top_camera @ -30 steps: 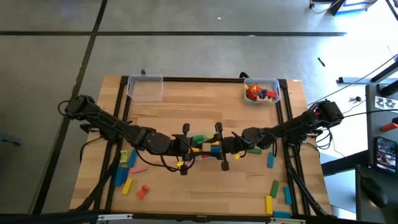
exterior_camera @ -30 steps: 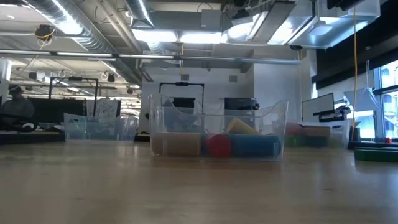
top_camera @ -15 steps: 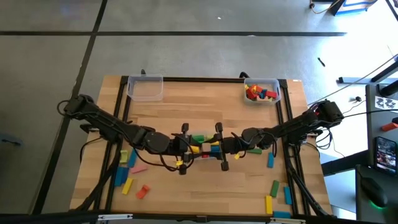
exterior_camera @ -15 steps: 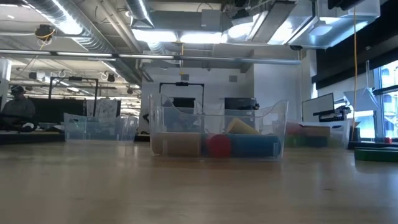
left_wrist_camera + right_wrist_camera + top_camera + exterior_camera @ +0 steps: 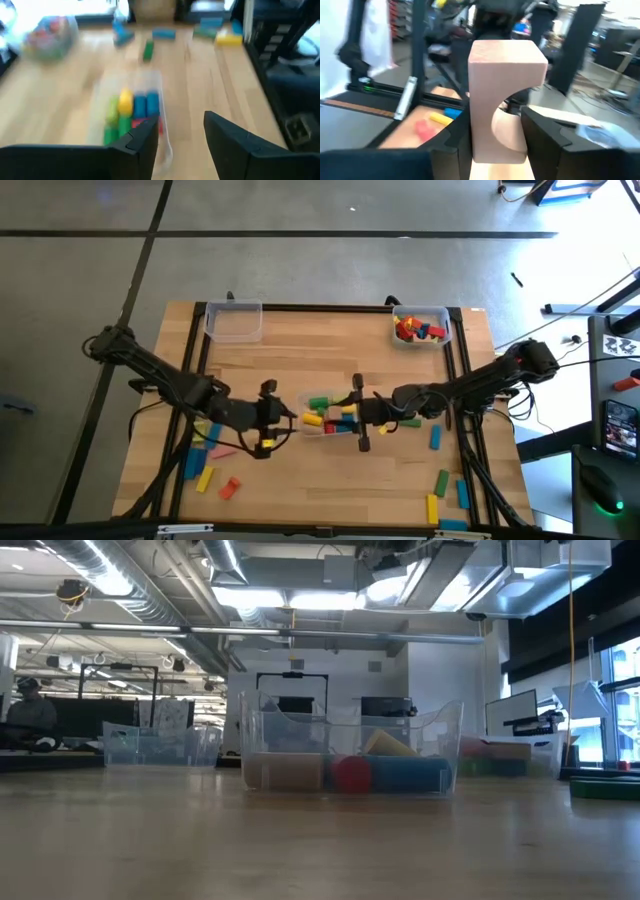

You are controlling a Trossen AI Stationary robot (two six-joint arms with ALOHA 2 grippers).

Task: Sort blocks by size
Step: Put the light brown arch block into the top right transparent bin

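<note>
Left blocks (image 5: 205, 463): we see blue, yellow, pink and orange pieces loose on the table (image 5: 300, 360), behind and beside the left gripper.
Left gripper (image 5: 180, 131): we see its fingers apart with nothing between them, high over the table and just short of the middle bin.
Middle bin (image 5: 150, 82): clear, straight ahead of the left fingers and apart from them. It lies between the two grippers.
Binned blocks (image 5: 132, 107): we count yellow, blue, green and red pieces packed together inside the middle bin.
Right gripper (image 5: 495, 135): we see it clamped on the arch, at the far side of the middle bin from the left gripper.
Arch (image 5: 505, 65): pale, upright between the right fingers, with its cut-out facing one finger.
Right blocks (image 5: 436, 439): blue, green and yellow pieces lie scattered behind the right gripper.
</note>
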